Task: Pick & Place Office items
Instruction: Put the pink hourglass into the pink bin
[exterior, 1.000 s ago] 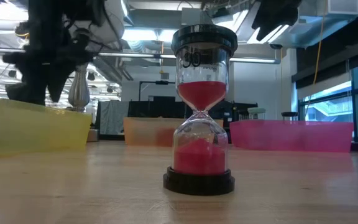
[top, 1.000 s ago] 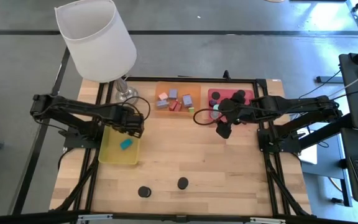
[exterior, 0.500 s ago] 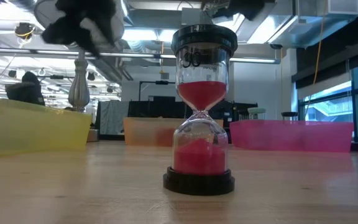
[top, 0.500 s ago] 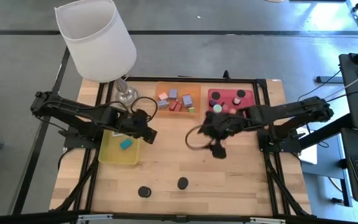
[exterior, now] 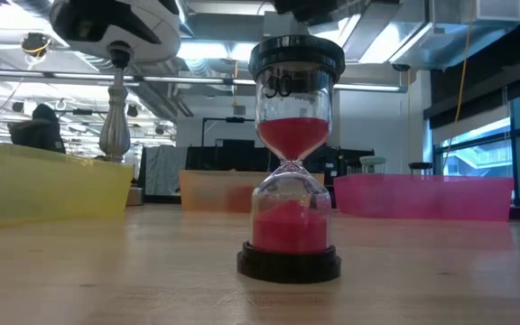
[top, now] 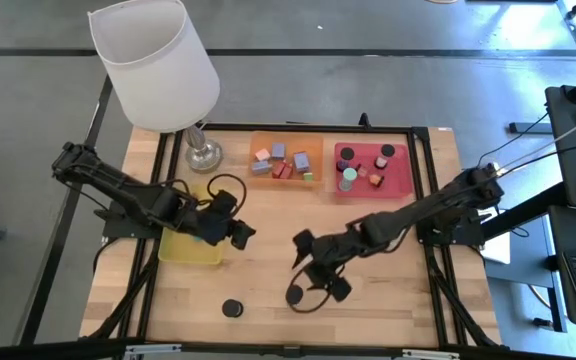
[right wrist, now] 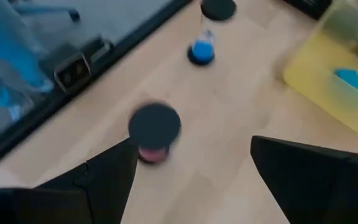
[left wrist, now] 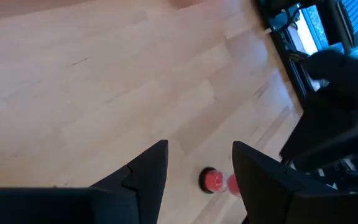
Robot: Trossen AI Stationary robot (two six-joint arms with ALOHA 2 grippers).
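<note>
High view: right gripper (top: 313, 278) at lower centre, over a sand timer (top: 295, 295), fingers apart, empty; left gripper (top: 230, 232) at left of centre beside yellow tray (top: 173, 248), spread, empty.

Low view: red-sand hourglass (exterior: 291, 158) dead centre, upright; glass waist likely fragile and slippery, light, best taken by the black caps.

Right wrist view: black cap (right wrist: 155, 122) seen end-on, plus a blue timer (right wrist: 201, 51) near the top.

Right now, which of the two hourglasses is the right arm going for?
The red-sand hourglass, directly under the right gripper; the blue-sand hourglass stands apart, farther left near the table's front edge.
</note>
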